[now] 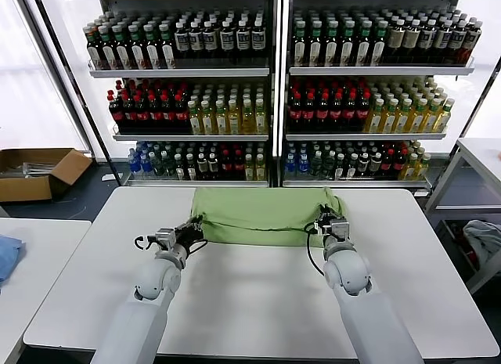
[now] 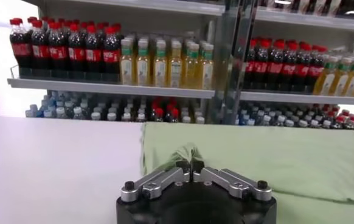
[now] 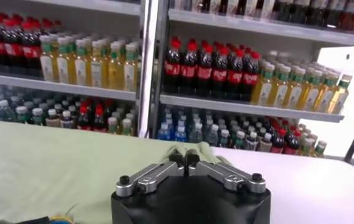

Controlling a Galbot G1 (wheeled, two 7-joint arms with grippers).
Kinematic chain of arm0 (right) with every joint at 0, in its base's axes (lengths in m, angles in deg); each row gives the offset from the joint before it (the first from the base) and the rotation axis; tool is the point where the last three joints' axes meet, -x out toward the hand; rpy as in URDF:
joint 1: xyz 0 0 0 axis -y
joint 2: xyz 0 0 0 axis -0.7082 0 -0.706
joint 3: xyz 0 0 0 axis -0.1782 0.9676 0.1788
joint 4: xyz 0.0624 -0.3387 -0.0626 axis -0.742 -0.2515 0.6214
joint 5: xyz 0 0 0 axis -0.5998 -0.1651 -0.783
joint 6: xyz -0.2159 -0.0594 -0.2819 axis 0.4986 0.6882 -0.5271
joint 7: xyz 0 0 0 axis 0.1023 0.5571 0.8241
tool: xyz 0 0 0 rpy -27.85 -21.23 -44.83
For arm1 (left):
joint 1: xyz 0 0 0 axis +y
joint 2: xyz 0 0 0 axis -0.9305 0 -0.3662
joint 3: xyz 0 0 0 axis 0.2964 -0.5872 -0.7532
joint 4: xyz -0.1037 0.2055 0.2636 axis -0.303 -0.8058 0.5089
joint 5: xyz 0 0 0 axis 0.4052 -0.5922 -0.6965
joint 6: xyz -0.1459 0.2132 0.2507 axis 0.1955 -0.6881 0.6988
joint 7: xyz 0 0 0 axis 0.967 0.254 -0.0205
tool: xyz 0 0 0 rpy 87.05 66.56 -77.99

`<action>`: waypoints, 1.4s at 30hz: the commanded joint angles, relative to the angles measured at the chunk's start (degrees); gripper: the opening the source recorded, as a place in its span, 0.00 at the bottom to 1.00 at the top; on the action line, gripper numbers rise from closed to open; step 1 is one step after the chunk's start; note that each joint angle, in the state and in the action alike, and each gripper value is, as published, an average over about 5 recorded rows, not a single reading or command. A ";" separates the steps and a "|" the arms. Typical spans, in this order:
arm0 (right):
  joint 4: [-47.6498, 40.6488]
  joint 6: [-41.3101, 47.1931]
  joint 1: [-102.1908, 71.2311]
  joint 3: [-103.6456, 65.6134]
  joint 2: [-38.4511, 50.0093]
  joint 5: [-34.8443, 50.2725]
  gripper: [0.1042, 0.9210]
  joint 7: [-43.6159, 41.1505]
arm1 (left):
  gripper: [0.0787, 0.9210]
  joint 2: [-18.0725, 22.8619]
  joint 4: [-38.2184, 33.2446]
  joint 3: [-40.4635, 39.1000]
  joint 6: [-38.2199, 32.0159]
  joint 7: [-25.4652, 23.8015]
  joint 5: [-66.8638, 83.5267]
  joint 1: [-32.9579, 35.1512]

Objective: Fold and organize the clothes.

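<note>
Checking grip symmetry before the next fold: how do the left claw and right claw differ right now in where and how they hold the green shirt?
The left claw pinches the green shirt at its near left corner; the right claw pinches the near right corner. The left forearm reaches in at a slant, and the right forearm mirrors it. In each wrist view, both are shut on a small raised bunch of fabric, over the white table.

A shop: shelves [image 1: 270,70] packed with rows of bottled drinks [image 1: 180,39].
</note>
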 commanded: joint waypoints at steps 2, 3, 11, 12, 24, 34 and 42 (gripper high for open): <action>-4.75 0.83 3.90 -0.19 -4.10 6.25 0.33 4.50 | 0.16 -0.40 0.52 0.30 1.95 2.40 -0.80 -2.04; -4.73 0.86 4.08 -0.32 -4.77 6.80 0.36 5.28 | 0.19 -0.52 0.00 0.39 2.30 2.50 -0.95 -1.75; -1.41 0.75 4.04 -1.37 -7.09 13.20 0.65 10.89 | 0.47 -1.49 -5.64 1.52 4.63 3.26 -1.05 2.19; -0.79 0.79 3.78 -1.42 -6.81 13.37 0.68 11.05 | 0.50 -1.62 -6.43 1.60 4.88 3.25 -1.03 2.72; 14.55 3.93 -6.87 -2.74 1.91 12.22 0.88 10.55 | 0.87 -1.96 -13.26 2.45 6.63 3.14 -1.71 8.36; 18.69 5.11 -14.45 -3.66 6.96 11.10 0.88 9.39 | 0.88 -2.72 -12.86 1.94 7.56 3.17 -2.94 8.49; 15.93 5.12 -14.79 -3.61 6.97 10.01 0.88 9.09 | 0.88 -3.08 -10.46 1.00 7.58 2.63 -2.89 6.70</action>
